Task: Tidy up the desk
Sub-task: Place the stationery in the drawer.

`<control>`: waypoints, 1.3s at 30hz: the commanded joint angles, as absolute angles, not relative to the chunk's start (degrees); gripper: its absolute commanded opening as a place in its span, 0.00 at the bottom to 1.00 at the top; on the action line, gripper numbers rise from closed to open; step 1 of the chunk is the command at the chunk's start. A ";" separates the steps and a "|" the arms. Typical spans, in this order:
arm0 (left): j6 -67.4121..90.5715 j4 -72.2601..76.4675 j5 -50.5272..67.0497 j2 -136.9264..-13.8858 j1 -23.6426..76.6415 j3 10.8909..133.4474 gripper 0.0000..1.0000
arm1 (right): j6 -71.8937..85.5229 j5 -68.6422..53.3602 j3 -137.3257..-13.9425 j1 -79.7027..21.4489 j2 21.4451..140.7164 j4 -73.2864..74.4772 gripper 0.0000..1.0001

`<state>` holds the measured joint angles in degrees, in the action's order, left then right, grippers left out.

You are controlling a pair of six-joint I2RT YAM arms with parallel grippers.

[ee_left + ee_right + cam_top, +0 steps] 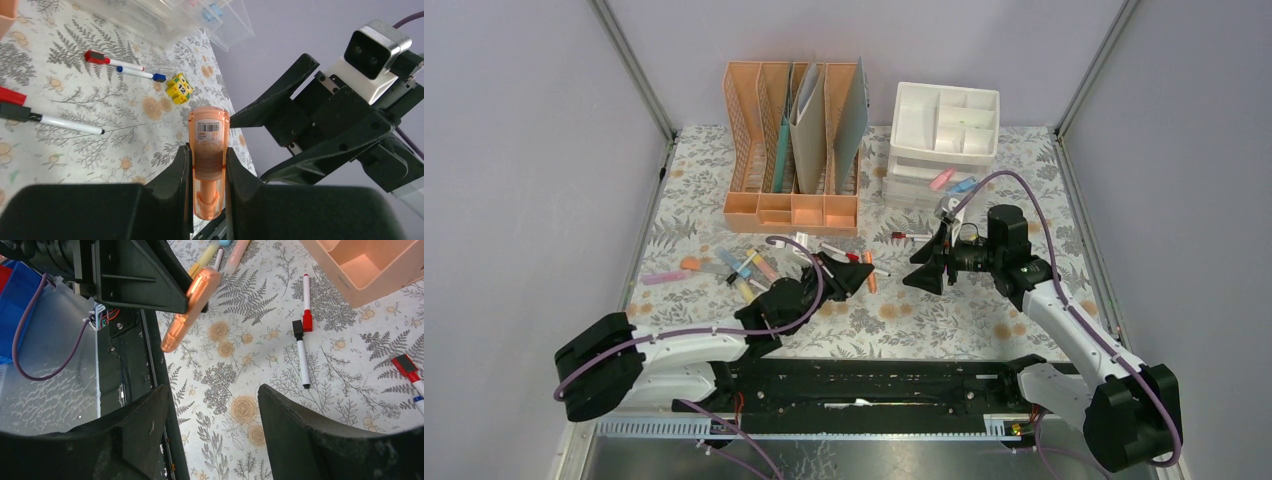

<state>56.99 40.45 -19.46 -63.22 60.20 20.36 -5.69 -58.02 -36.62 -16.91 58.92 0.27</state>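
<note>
The desk (924,320) is a tabletop under pale fern-and-flower cloth. My left gripper (856,272) is shut on an orange highlighter (208,145) and holds it above the cloth. The highlighter also shows in the right wrist view (192,305), gripped by the left gripper's black fingers (145,280). My right gripper (922,270) is open and empty. It faces the left gripper a short way to its right, and its jaws stand wide apart over the cloth (235,405).
A peach file rack (792,140) and a white drawer unit (944,140) stand at the back. Several highlighters (734,265) lie at the left. Markers (301,352) and a small yellow block (180,88) lie mid-desk. A black rail (874,385) runs along the near edge.
</note>
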 commanded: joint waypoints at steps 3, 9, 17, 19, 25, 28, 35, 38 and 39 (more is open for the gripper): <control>58.53 50.81 -20.38 -69.95 60.83 27.14 0.00 | -3.96 -55.72 -36.40 -19.32 59.35 -4.43 0.73; 60.22 53.27 -23.82 -76.35 62.79 30.65 0.00 | -1.78 -54.00 -35.78 -19.55 59.24 -6.87 0.74; 60.81 55.87 -26.10 -81.42 65.11 33.89 0.00 | -0.36 -52.45 -35.38 -19.62 59.55 -8.53 0.73; 60.76 56.61 -26.42 -82.23 65.61 34.38 0.00 | 1.09 -52.00 -35.41 -19.67 60.11 -8.61 0.72; 60.12 57.47 -26.97 -83.42 66.30 35.20 0.00 | 1.80 -51.66 -35.90 -19.77 61.42 -8.61 0.54; 59.58 57.79 -26.82 -83.50 66.45 35.22 0.00 | 1.80 -51.09 -36.28 -19.77 61.31 -8.32 0.36; 57.96 57.51 -25.28 -81.85 66.53 34.04 0.26 | 0.48 -50.19 -37.72 -19.77 61.04 -6.05 0.00; 56.98 57.05 -24.83 -79.84 66.51 32.67 0.44 | 0.26 -50.23 -37.84 -19.73 60.77 -5.51 0.00; 56.42 57.11 -24.69 -79.10 66.53 31.90 0.50 | 0.24 -50.33 -37.92 -19.75 60.63 -5.35 0.00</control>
<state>57.41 51.48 -27.59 -83.57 65.54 32.45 1.76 -50.43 -35.64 -19.40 61.17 -5.21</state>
